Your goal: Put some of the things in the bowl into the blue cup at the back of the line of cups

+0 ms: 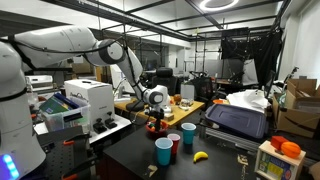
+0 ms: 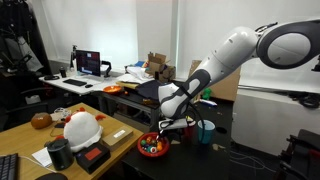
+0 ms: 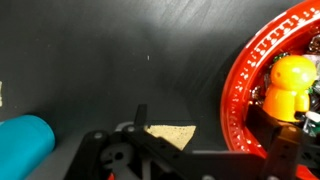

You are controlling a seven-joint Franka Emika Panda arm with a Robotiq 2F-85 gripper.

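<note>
We see a shallow round red bowl [image 3: 238, 95] of glossy plastic, its ribbed rim catching bright highlights. Inside it, a rounded yellow-orange toy piece [image 3: 285, 85] shines just as smooth. The black tabletop [image 3: 100, 60] beneath looks matt, with faint streaks. The gripper [image 3: 213, 125] is matt black, and the robot arm's white shell [image 1: 60, 40] is smooth with a soft sheen.

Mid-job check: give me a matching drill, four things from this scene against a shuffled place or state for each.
Things:
1 gripper
2 red bowl
3 red cup
4 banana

Descriptions:
A between two blue cups
B lying on the dark table beside the cups
C open, holding nothing
D holds small bits, near the gripper

Pairs: 1-C, 2-D, 3-A, 4-B
</note>
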